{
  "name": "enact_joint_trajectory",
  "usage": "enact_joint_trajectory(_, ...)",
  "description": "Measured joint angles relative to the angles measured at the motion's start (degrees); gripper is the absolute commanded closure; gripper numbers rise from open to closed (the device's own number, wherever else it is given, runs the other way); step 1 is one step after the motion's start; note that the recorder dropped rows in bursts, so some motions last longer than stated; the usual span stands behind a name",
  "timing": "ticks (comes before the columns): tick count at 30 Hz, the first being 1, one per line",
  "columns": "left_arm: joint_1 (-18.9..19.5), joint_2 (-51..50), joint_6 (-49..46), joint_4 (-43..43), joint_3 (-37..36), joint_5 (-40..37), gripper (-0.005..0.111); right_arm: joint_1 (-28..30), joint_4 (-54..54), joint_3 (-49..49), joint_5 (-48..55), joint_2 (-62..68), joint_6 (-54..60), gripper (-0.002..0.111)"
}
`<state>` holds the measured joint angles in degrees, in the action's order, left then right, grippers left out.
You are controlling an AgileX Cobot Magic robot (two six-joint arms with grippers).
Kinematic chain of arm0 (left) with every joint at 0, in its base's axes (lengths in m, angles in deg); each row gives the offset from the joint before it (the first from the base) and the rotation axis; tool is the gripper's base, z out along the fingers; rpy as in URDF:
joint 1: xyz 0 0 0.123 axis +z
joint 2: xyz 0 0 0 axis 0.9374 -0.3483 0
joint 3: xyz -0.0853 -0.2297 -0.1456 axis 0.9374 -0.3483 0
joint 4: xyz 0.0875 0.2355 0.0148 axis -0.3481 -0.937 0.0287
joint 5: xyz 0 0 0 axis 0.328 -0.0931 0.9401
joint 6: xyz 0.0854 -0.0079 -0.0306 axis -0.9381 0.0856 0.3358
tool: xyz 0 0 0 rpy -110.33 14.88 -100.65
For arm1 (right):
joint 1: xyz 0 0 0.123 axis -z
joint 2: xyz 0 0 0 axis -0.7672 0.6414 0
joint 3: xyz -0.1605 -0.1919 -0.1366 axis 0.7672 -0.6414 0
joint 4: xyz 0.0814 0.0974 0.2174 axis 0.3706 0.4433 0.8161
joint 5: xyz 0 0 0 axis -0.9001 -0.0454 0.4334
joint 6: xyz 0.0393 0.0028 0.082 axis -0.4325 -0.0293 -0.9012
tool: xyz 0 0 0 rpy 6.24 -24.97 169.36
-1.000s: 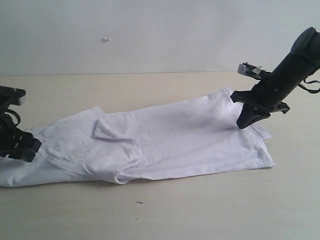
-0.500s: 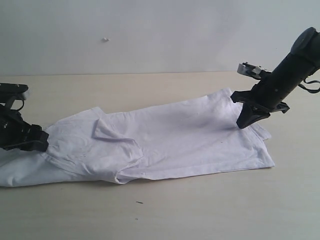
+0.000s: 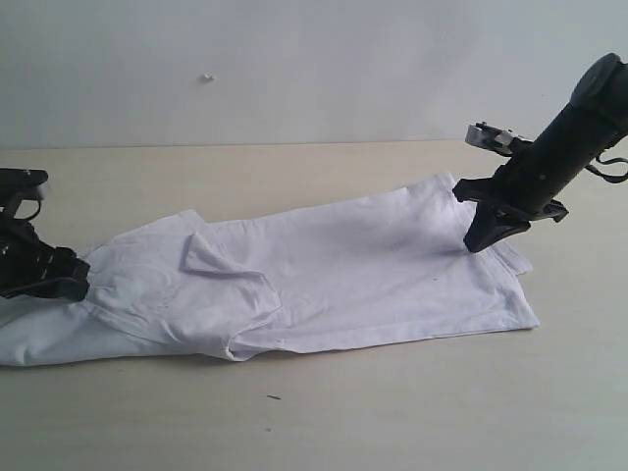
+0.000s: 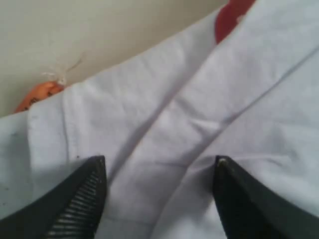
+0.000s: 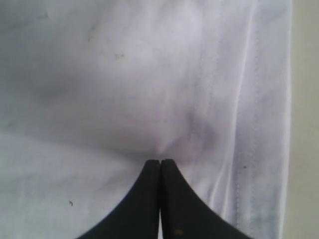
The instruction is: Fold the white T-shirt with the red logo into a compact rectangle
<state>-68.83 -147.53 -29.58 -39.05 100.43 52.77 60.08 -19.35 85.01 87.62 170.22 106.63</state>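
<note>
The white T-shirt (image 3: 343,280) lies lengthwise across the table (image 3: 324,432).

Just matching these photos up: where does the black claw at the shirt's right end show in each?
Exterior view: right gripper, right side, tips down on the white T-shirt.
Left wrist view: not in it.
Right wrist view: gripper shut, over cloth beside the stitched hem.
Shared landmark: the white T-shirt.

White T-shirt (image 3: 343,280) lies flat on desk (image 3: 392,412), folded lengthwise into a long band running from lower left to right, hem end at right. Short sleeve (image 3: 218,257) folded over on top, left of middle. Fabric lightly creased. Red logo (image 4: 233,14) shows only as a small red patch peeking from under a fold. Orange tag (image 4: 39,95) sticks out at shirt's edge.
</note>
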Motion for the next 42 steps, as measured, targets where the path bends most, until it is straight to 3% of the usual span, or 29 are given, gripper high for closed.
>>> enact_joint_trajectory(17, 0.8, -2.3, -4.2, -0.1, 1.6, -6.4, 0.047, 0.0, 0.1, 0.0, 0.3, 0.0, 0.0, 0.108)
enact_joint_trajectory(20, 0.8, -2.3, -4.2, -0.5, 1.8, -6.5, 0.060, 0.0, 0.1, 0.0, 0.4, 0.0, 0.0, 0.108)
enact_joint_trajectory(26, 0.9, -1.5, -4.2, -4.2, 1.8, -8.7, 0.105, 0.0, 0.1, 0.0, 0.4, 0.0, 0.3, 0.108)
enact_joint_trajectory(42, 0.9, 10.2, -4.3, -13.1, 1.7, -21.3, 0.104, 0.0, 0.1, 0.0, 0.4, 0.0, 0.4, 0.108)
